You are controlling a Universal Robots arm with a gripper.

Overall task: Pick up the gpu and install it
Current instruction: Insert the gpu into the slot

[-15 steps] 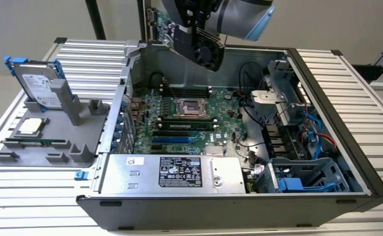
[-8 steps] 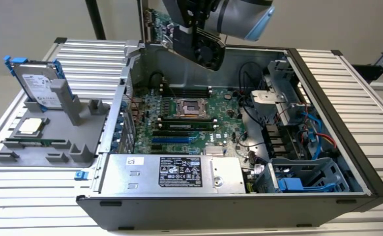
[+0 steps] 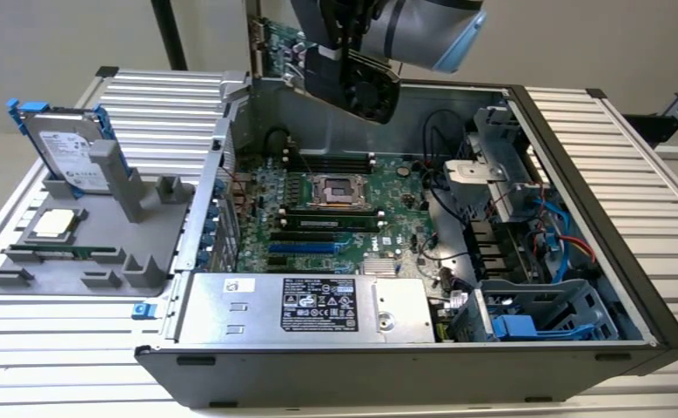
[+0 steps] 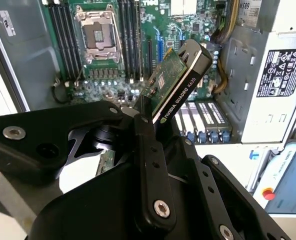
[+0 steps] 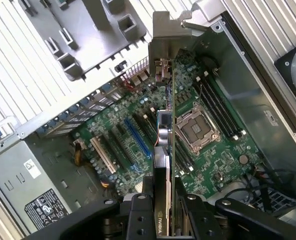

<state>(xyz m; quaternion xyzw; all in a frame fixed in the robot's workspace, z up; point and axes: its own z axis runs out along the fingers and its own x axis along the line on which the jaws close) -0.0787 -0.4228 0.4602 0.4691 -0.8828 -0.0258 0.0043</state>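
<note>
The gpu [image 3: 356, 83] hangs tilted in the air above the back wall of the open computer case [image 3: 571, 200], with my gripper [image 3: 341, 43] shut on it. Its green board and black cooler [image 4: 180, 85] stick out past the black fingers [image 4: 150, 165] in the second wrist view. In the first wrist view the gpu [image 5: 166, 130] is seen edge-on, its silver bracket [image 5: 162, 45] at the far end and my gripper [image 5: 164, 202] clamped on the near end. Below lies the motherboard [image 3: 327, 218] with its expansion slots [image 5: 138, 137].
A silver hard drive with blue frame [image 3: 71, 148] stands on a grey fixture [image 3: 83, 261] at the exterior view's left, a processor chip [image 3: 57, 224] beside it. Inside the case sit the power supply [image 3: 304, 305], cables [image 3: 560, 231] and a blue drive cage [image 3: 536, 318].
</note>
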